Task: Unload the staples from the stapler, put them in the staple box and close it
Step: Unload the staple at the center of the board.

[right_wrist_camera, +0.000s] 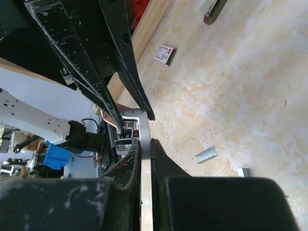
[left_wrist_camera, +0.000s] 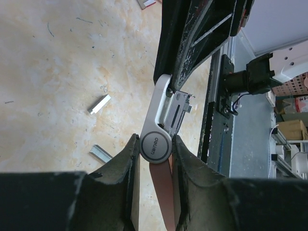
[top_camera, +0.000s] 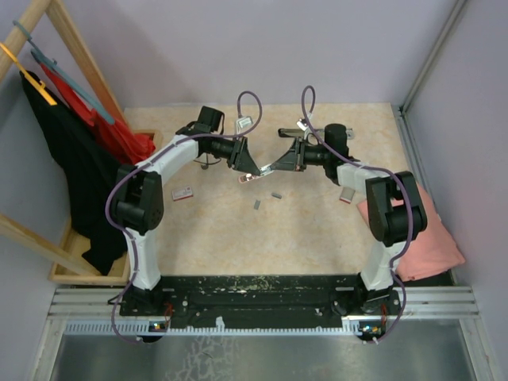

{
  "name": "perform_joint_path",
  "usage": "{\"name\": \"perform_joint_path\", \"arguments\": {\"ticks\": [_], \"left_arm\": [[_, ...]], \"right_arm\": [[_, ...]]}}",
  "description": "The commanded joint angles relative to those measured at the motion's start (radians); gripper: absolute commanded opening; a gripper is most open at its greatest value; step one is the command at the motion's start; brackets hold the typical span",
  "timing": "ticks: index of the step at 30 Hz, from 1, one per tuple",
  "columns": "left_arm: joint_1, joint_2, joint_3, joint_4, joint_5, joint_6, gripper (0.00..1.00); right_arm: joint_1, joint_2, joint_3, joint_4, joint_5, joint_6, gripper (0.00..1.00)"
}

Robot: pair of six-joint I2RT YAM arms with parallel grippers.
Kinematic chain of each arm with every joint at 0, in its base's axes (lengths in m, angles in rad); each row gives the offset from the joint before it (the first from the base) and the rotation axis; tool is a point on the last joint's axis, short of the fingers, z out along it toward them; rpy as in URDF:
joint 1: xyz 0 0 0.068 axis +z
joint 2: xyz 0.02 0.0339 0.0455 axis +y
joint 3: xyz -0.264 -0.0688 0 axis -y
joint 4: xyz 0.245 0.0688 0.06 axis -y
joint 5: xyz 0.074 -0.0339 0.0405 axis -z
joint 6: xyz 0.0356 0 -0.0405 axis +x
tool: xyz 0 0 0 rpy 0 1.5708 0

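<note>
Running left-right: stapler (top_camera: 263, 169) long axis, slightly tilted.

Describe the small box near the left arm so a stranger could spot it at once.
On the beige table, look beside the black elbow of the left arm, on its inner side. A small flat box lies there on its own. It is red and white, whereas the staples further toward the middle are tiny, dull-grey strips.
</note>
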Motion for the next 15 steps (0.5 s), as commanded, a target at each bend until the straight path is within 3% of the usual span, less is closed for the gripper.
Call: {"name": "perform_joint_path", "arguments": {"ticks": [1,3,6,9,15], "left_arm": [[-0.007,0.015,0.022,0.018,0.008,0.005,0.07],[-0.006,0.009,0.017,0.028,-0.006,-0.003,0.02],[-0.006,-0.005,0.013,0.043,-0.05,-0.006,0.0],[-0.006,-0.021,0.007,0.048,-0.121,0.008,0.0],[-0.007,-0.056,-0.025,0.067,-0.348,0.063,0.0]], "right_arm": [[0.015,-0.062,0.03,0.056,-0.005,0.007,0.0],[0.014,-0.06,0.03,0.056,0.001,0.003,0.04],[0.015,-0.059,0.036,0.023,0.021,-0.022,0.21],[0.008,-0.061,0.049,-0.035,0.058,-0.067,0.32],[-0.027,-0.063,0.058,-0.122,0.156,-0.121,0.4]]}}
